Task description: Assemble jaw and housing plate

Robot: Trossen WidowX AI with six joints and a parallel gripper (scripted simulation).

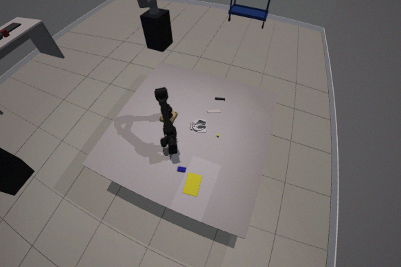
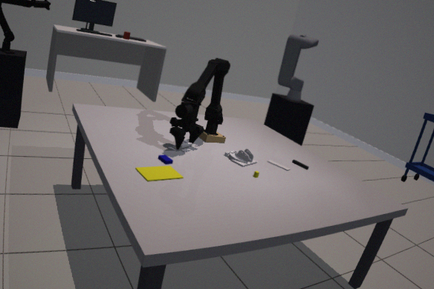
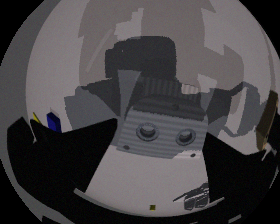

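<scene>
The grey housing plate (image 3: pixel 162 143) with two round holes lies under my gripper. My gripper (image 2: pixel 185 145) (image 3: pixel 161 129) is open and empty; its black fingertips are low, one on each side of the plate in the wrist view. Whether they touch the plate or table I cannot tell. The white base with the grey jaws (image 1: pixel 199 125) (image 2: pixel 243 156) (image 3: pixel 195 198) sits apart from the plate, to the gripper's right in the top and exterior views. Both jaws appear on or over the base; pins and tooth mesh are too small to tell.
A blue block (image 1: pixel 181 169) (image 2: pixel 165 159) (image 3: pixel 53 122) and a yellow sheet (image 1: pixel 193 184) (image 2: pixel 159 173) lie near the gripper. A small yellow cylinder (image 1: pixel 218 135) (image 2: pixel 256 174) (image 3: pixel 152 207), a white strip (image 1: pixel 214 111) (image 2: pixel 279 165) and a black bar (image 1: pixel 220 99) (image 2: pixel 300 164) lie beyond the jaws.
</scene>
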